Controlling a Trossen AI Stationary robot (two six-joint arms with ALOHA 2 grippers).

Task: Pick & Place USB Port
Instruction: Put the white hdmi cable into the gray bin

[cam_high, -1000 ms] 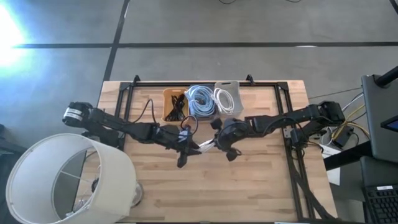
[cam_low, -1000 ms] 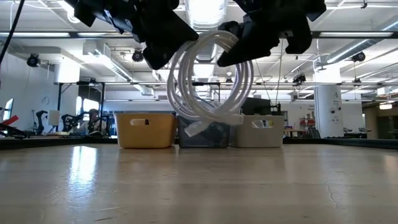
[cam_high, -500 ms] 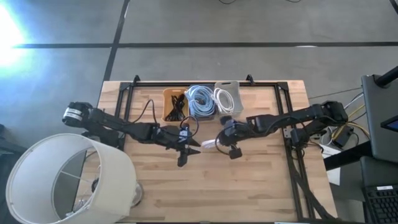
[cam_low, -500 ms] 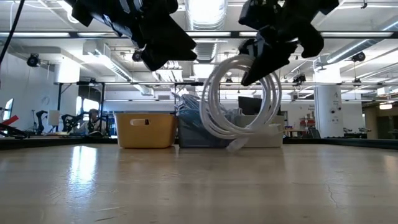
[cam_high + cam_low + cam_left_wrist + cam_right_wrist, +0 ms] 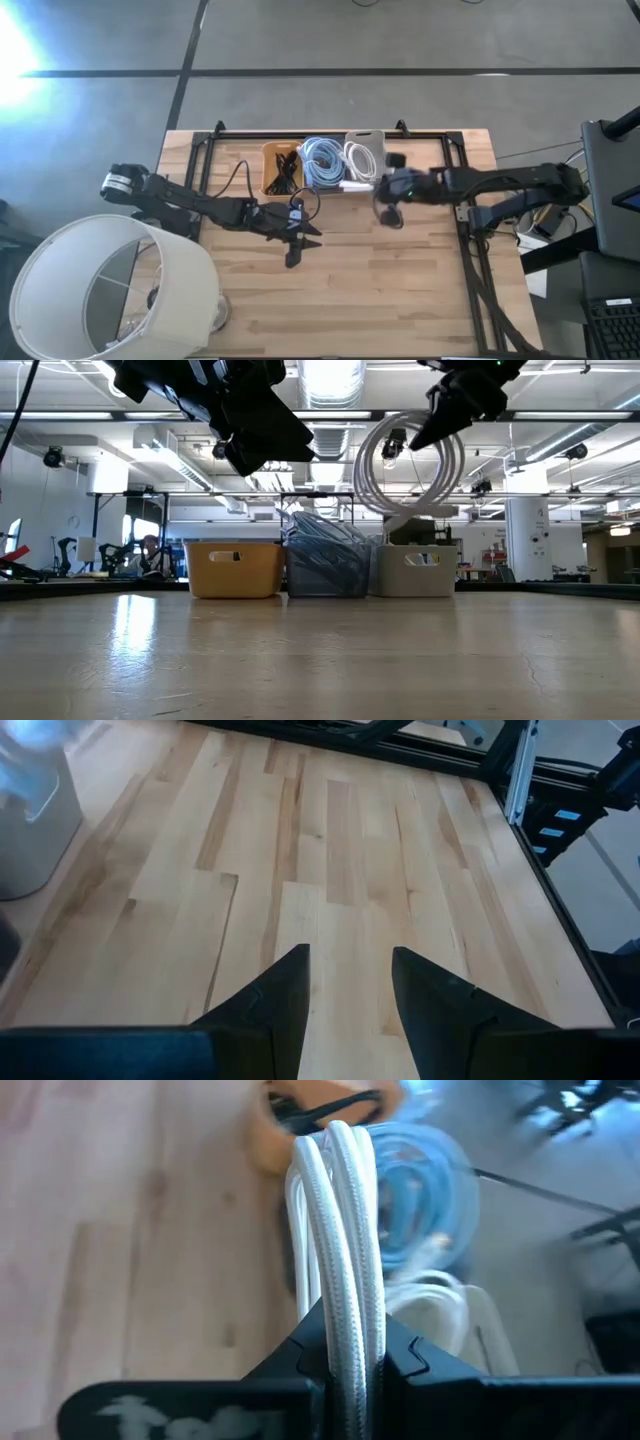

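Hanging in the air above the table (image 5: 400,290), the coiled white USB cable (image 5: 412,463) is pinched between the fingers of the right tool (image 5: 350,1352), which are closed tight on several of its braided loops. In the high view the right tool (image 5: 388,188) sits just in front of the white bin (image 5: 365,158), with the cable's end (image 5: 352,185) reaching toward the row of bins. The low view shows the coil held upright, well clear of the tabletop and above the white bin (image 5: 415,570), its loops round and its tail hanging at the bottom.

Three bins stand side by side at the table's far edge: an orange bin (image 5: 280,168) with dark cables, a middle bin (image 5: 323,162) with blue cable, and the white bin with another white coil inside. In the right wrist view the blue cable (image 5: 425,1190) and the orange bin (image 5: 300,1110) lie beyond the gripped loops.

The left tool (image 5: 297,238) hovers over the middle of the table, well apart from the bins. Its fingers (image 5: 285,995) are spread with a clear gap and bare wood between them, holding nothing.

A large white lampshade (image 5: 110,290) fills the near left corner.
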